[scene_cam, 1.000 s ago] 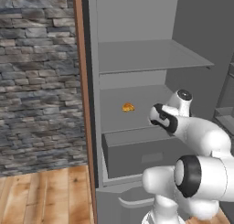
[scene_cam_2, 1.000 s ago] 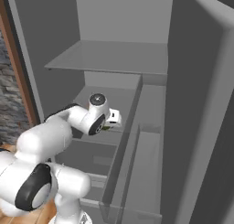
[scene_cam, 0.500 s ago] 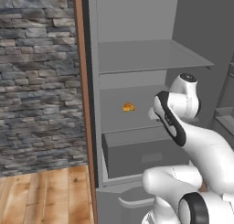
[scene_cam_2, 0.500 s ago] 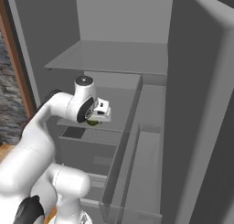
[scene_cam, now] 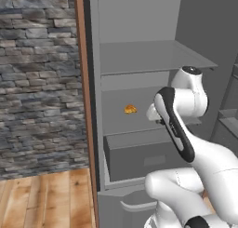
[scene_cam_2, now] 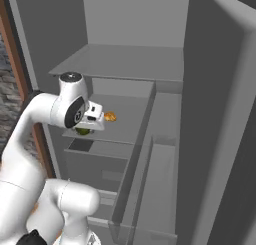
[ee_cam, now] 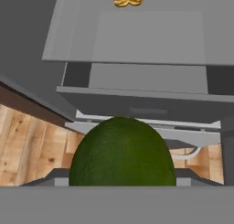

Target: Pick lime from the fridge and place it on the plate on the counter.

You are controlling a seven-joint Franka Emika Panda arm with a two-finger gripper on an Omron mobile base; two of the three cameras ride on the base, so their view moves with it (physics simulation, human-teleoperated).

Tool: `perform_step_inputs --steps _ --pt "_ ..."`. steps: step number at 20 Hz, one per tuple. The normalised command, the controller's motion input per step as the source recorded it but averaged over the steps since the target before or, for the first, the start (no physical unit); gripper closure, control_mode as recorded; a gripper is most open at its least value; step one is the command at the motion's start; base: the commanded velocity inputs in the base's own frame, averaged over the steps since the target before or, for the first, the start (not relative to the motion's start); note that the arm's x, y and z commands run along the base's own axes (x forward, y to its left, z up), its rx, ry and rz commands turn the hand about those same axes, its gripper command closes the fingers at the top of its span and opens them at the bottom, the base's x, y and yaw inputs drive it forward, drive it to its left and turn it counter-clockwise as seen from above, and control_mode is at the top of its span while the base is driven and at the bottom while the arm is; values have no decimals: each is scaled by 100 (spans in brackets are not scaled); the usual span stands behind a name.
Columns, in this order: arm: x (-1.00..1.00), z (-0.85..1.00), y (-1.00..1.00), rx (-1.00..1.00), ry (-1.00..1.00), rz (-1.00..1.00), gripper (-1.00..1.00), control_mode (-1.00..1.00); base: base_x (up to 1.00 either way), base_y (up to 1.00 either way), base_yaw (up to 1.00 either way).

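the lime point(ee_cam: 122, 153) is gripped in the closed end effector point(scene_cam_2: 85, 129), held in front of the fridge point(scene_cam_2: 150, 64) above its drawer point(ee_cam: 137, 106). an orange item point(scene_cam: 130, 109) lies on the middle shelf point(scene_cam: 139, 115).

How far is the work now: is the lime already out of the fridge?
Done: the gripper is shut on the lime. In hand: it holds the lime in front of the fridge's middle shelf, where the orange-yellow item lies. Left: carrying it to the plate on the counter.
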Motion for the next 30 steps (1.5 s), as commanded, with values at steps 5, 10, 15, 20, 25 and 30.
perform_step_inputs --steps 5,10,15,20,25,30 --pt "-71 32 6 0 0 0 100 -100 0 0 0" --pt "-80 10 -22 0 0 0 100 -100 0 0 0" --pt "-63 13 -1 0 -1 -1 100 -100 0 0 0" --pt "-25 35 0 -1 1 -7 100 -100 0 0 0" --pt "-7 53 -1 0 4 -7 100 -100 0 0 0" --pt "0 52 0 0 5 -3 100 -100 0 0 0"
